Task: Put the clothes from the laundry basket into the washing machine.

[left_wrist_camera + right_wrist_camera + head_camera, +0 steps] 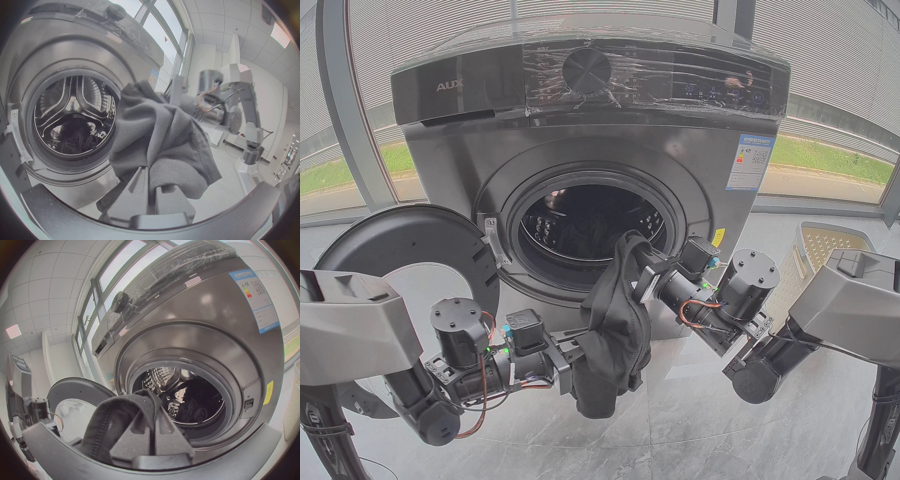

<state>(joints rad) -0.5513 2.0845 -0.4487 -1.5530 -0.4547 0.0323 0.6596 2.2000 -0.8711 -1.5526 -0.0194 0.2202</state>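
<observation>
A black garment [615, 325] hangs in front of the grey washing machine [456, 156], just below its open drum mouth [590, 225]. My right gripper [642, 257] is shut on the garment's top end at the lower rim of the opening. Lower down, my left gripper [581, 350] is shut on the garment's other part. In the left wrist view the cloth [162, 140] drapes over the closed fingers [137, 184]. In the right wrist view the cloth [122, 418] bunches beside the closed fingers [168, 430]. Dark clothes [75, 137] lie inside the drum.
The round door [406, 250] stands swung open to the left of the machine. A cream laundry basket [831, 250] sits on the floor at the right, behind my right arm. Grey tiled floor [706, 425] lies in front of the machine.
</observation>
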